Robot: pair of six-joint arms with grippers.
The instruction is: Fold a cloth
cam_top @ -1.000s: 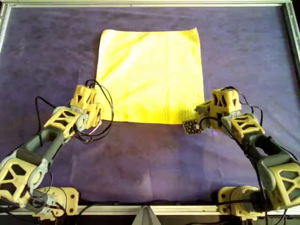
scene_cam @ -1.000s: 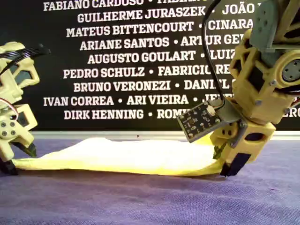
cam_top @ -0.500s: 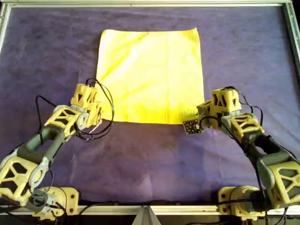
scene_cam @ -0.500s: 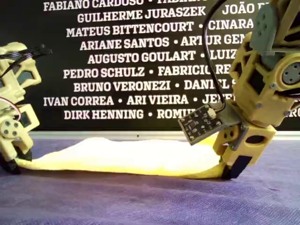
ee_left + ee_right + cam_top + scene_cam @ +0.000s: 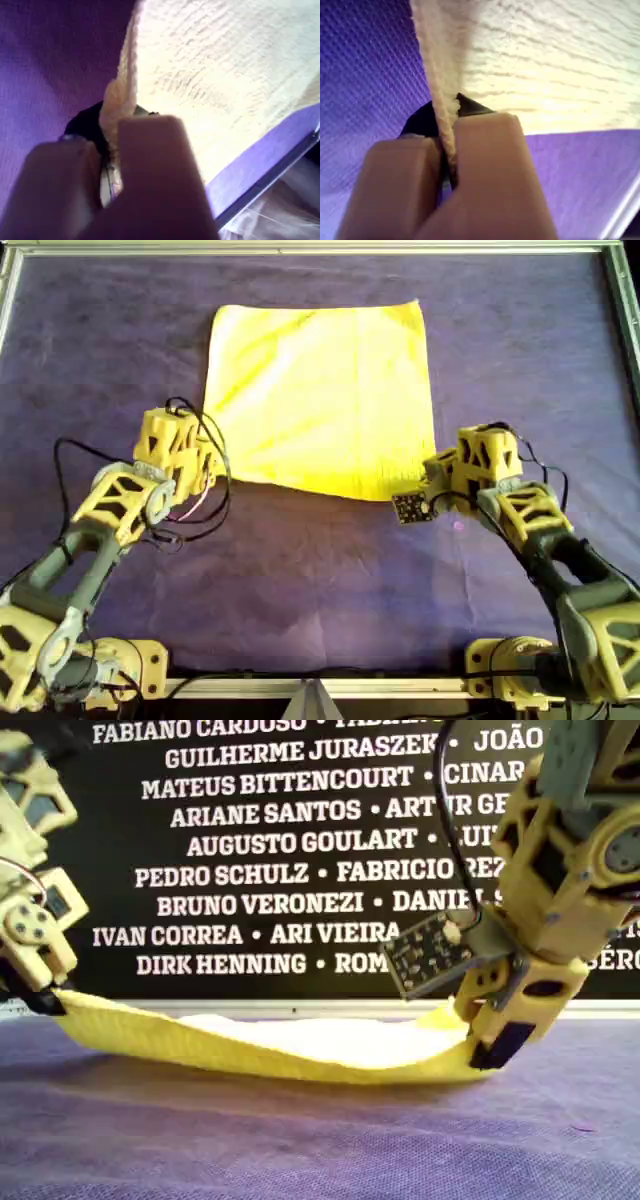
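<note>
**Both claws clamped on cloth's near edge**

My first gripper [image 5: 112, 150]: jaws closed on a bunched bit of the cloth [image 5: 220, 85], fabric pinched betw. the two pads. My second gripper [image 5: 447, 150]: same, jaws shut tight on a thin fold of cloth edge. Wrist views look too alike to say which arm is which in the other views.

Overhead: one gripper [image 5: 208, 468] at cloth's near corner on overhead view's left, other gripper [image 5: 432, 480] at near corner on the right. Cloth [image 5: 320, 395] otherwise lies flat on the purple table covering [image 5: 320, 580], far edge near the table's far rim.

Exterior view: near edge of cloth [image 5: 270, 1055] hangs betw. the two grippers, sagging in the middle; end on exterior view's left held higher than the right end. Small circuit board [image 5: 432, 956] sticks out from the arm on exterior view's right. Black banner w/ white names [image 5: 270, 850] behind.
</note>
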